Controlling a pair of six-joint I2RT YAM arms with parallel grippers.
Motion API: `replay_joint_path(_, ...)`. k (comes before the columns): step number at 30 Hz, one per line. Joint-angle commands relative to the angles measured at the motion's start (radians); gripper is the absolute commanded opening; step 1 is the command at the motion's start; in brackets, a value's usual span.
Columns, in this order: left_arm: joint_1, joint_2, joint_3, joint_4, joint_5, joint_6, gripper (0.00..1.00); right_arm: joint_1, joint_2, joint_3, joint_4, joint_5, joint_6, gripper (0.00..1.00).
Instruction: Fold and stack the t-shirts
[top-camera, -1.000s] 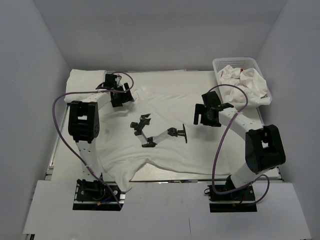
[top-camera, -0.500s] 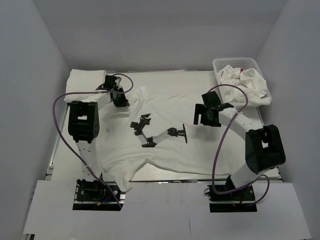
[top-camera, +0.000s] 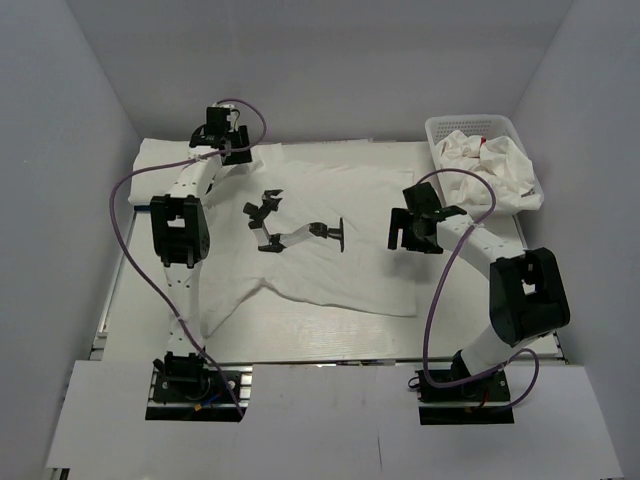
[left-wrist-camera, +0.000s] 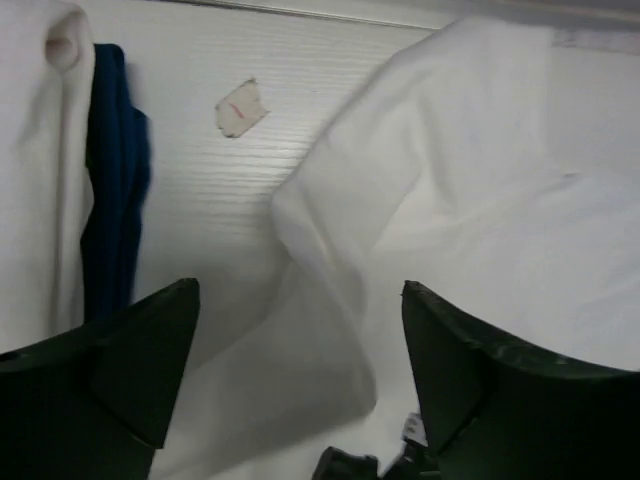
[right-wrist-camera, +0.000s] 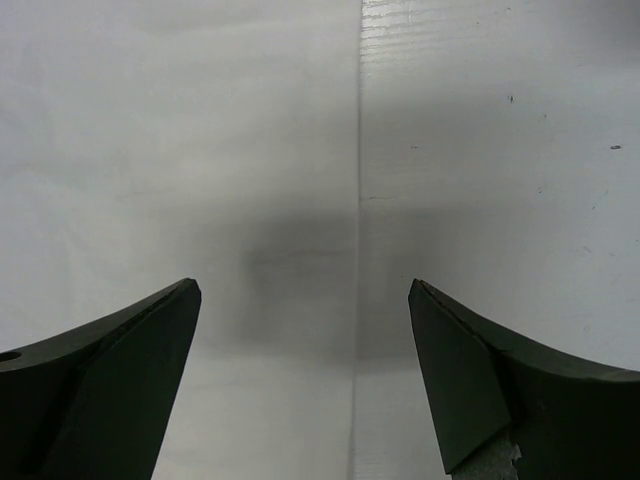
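Left gripper (left-wrist-camera: 298, 290), jaws spread and empty, hangs over the far-left shoulder of the white t-shirt (top-camera: 330, 275) lying flat on the table (top-camera: 320, 338) — right gripper (right-wrist-camera: 303, 285) equally spread above its right edge — so folding seems next: pinch an edge.

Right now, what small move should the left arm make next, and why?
Probably lift the left end effector straight up, off the white shirt: its fingers stand apart with a loose fold between them, and the folded stack with the blue shirt lies close beside.
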Motion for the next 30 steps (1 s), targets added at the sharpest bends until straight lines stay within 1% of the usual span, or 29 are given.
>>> replay_joint_path(1,0.026,0.047,0.098,-0.092,-0.093,0.05,0.99,0.005,0.017,0.047,-0.012,0.021,-0.007,0.9)
replay_joint_path(3,0.026,0.047,0.098,-0.072,-0.133,0.029,1.0,0.007,0.017,0.05,-0.014,0.027,-0.004,0.9)
replay_joint_path(6,0.035,0.014,0.098,-0.037,-0.084,0.009,1.0,0.022,0.011,0.057,-0.006,0.03,-0.034,0.9)
replay_joint_path(9,0.035,-0.046,0.039,-0.001,-0.041,-0.005,1.0,0.072,-0.001,0.056,0.02,0.032,-0.098,0.9)
replay_joint_path(10,0.035,-0.074,0.023,-0.001,0.002,-0.017,1.0,0.085,-0.004,0.056,0.035,0.014,-0.123,0.9)
replay_joint_path(12,0.035,-0.098,-0.021,-0.001,0.033,-0.027,1.0,0.135,0.005,0.06,0.058,-0.026,-0.145,0.9)
replay_joint_path(14,0.026,-0.129,-0.058,-0.001,0.048,-0.042,1.0,0.175,0.045,0.086,0.061,-0.046,-0.162,0.9)
replay_joint_path(15,0.026,-0.14,-0.07,-0.027,0.048,-0.054,1.0,0.2,0.072,0.096,0.058,-0.072,-0.168,0.9)
replay_joint_path(18,0.014,-0.199,-0.151,-0.043,0.061,-0.096,1.0,0.232,0.119,0.108,0.075,-0.095,-0.168,0.9)
replay_joint_path(19,0.004,-0.219,-0.234,-0.043,0.126,-0.096,1.0,0.24,0.125,0.107,0.08,-0.099,-0.16,0.9)
replay_joint_path(21,0.004,-0.273,-0.34,-0.012,0.18,-0.146,1.0,0.243,0.134,0.088,0.089,-0.106,-0.151,0.9)
replay_joint_path(22,0.004,-0.337,-0.46,0.029,0.194,-0.162,1.0,0.246,0.134,0.085,0.089,-0.108,-0.143,0.9)
replay_joint_path(24,0.004,-0.406,-0.593,0.083,0.218,-0.214,1.0,0.249,0.14,0.058,0.094,-0.117,-0.136,0.9)
replay_joint_path(25,0.004,-0.439,-0.715,0.136,0.235,-0.214,1.0,0.251,0.142,0.051,0.088,-0.116,-0.128,0.9)
replay_joint_path(26,0.004,-0.492,-0.765,0.15,0.235,-0.228,1.0,0.251,0.143,0.045,0.08,-0.116,-0.119,0.9)
replay_joint_path(27,-0.005,-0.512,-0.84,0.151,0.251,-0.237,1.0,0.249,0.142,0.021,0.077,-0.117,-0.116,0.9)
replay_joint_path(29,-0.005,-0.537,-0.899,0.161,0.265,-0.249,1.0,0.246,0.129,-0.016,0.077,-0.119,-0.102,0.9)
replay_joint_path(30,-0.017,-0.551,-0.949,0.161,0.287,-0.26,1.0,0.243,0.099,-0.042,0.078,-0.119,-0.093,0.9)
